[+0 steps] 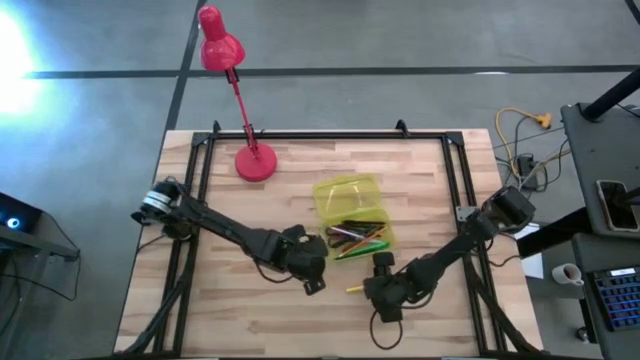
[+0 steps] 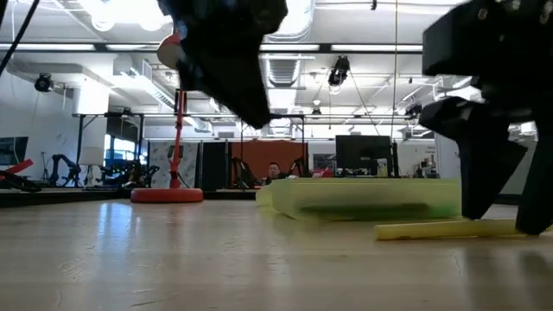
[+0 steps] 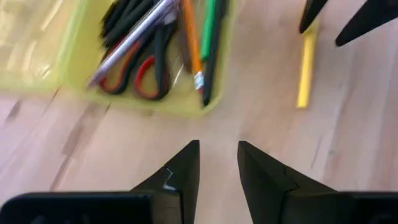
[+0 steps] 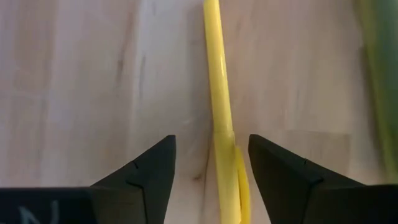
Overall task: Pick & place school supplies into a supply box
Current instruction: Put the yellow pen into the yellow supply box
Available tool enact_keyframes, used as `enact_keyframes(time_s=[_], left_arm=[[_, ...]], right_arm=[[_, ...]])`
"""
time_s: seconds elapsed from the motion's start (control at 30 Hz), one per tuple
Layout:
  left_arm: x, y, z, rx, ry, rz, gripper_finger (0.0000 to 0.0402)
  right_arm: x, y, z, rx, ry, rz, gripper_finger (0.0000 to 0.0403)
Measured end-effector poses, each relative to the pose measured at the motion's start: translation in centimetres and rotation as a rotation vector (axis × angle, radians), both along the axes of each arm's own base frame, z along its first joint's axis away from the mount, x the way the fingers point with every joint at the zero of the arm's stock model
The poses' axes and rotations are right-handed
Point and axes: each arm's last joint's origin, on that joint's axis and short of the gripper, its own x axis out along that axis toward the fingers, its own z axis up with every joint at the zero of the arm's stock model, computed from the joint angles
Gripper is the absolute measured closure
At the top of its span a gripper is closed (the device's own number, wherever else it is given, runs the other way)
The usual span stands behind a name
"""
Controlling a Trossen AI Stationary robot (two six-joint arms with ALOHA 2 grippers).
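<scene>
A pale wooden-plank desk (image 1: 230, 290) stands on grey floor. From above, the translucent yellow-green plastic supply box (image 1: 347, 192) holds pens beside a red desk lamp (image 1: 236, 90).

At desk level, a yellow pen (image 2: 445, 229) lies flat before the box.

The left hand (image 3: 217, 163) hangs released, empty, near the red-handled scissors (image 3: 140, 70) inside.

The right hand (image 4: 211, 162) straddles the pen lengthwise, spread, not touching it.
</scene>
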Motion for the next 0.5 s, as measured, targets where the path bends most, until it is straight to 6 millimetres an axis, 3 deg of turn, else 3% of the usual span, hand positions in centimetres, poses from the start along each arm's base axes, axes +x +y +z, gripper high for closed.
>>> enact_keyframes(time_s=[0.23,0.5], left_arm=[[-3.8,1.3,0.2,-0.083,-0.152,0.078,0.0309],[-7.5,2.3,0.7,-0.159,-0.345,0.090,0.0309]], right_arm=[[1.2,-1.0,-1.7,0.086,0.091,-0.066,0.0227],[1.6,-2.3,-1.8,0.096,0.131,-0.116,0.0365]])
